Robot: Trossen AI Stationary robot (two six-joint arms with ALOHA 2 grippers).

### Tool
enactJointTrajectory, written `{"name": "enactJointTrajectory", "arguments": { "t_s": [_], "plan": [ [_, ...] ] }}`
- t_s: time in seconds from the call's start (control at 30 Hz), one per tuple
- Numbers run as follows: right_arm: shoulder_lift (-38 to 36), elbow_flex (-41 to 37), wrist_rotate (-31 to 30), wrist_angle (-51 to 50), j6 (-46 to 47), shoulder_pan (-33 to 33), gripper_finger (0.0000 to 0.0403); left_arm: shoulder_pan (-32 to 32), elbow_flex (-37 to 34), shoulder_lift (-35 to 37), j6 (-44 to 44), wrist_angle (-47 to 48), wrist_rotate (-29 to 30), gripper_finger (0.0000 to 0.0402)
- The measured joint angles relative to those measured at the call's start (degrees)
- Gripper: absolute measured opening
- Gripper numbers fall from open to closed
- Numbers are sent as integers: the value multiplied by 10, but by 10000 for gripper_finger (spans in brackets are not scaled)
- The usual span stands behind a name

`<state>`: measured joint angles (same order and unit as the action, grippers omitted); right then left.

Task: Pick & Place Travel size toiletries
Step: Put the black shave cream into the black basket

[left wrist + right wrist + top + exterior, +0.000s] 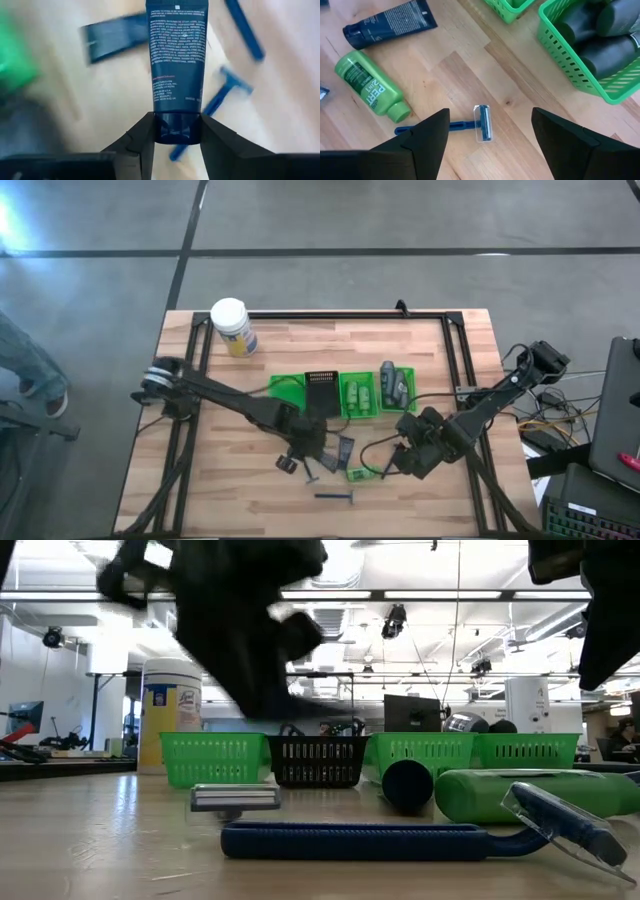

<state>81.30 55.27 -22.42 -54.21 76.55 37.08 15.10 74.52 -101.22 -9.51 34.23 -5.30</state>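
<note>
Navy tube [176,65] with white print, green bottle [370,86], blue razor [465,125]

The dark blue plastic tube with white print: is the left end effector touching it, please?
Touching. The left wrist view shows the left end effector with both fingers pressed against the cap of the dark blue plastic tube.

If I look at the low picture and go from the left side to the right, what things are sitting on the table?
White jar → green basket → razor head → black basket → dark tube end → green bottle → blue razor's head.
</note>
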Motion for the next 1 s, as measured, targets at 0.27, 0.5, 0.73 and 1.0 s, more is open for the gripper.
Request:
{"name": "enactJointTrajectory", "arguments": {
  "t_s": [0.27,0.5,0.73,1.0],
  "plan": [
    [-2,0,-1,-37,45,-21,251,-7,-27,120,606,-1,234,127],
    [-3,1,-6,-45,49,-51,237,-27,-129,126,942,-198,319,127],
    [-12,5,-13,-61,39,-59,250,-39,-157,66,1052,-218,331,127],
    [-30,4,-16,-72,36,-58,271,-46,-134,40,994,-222,332,202]
  ]
}}
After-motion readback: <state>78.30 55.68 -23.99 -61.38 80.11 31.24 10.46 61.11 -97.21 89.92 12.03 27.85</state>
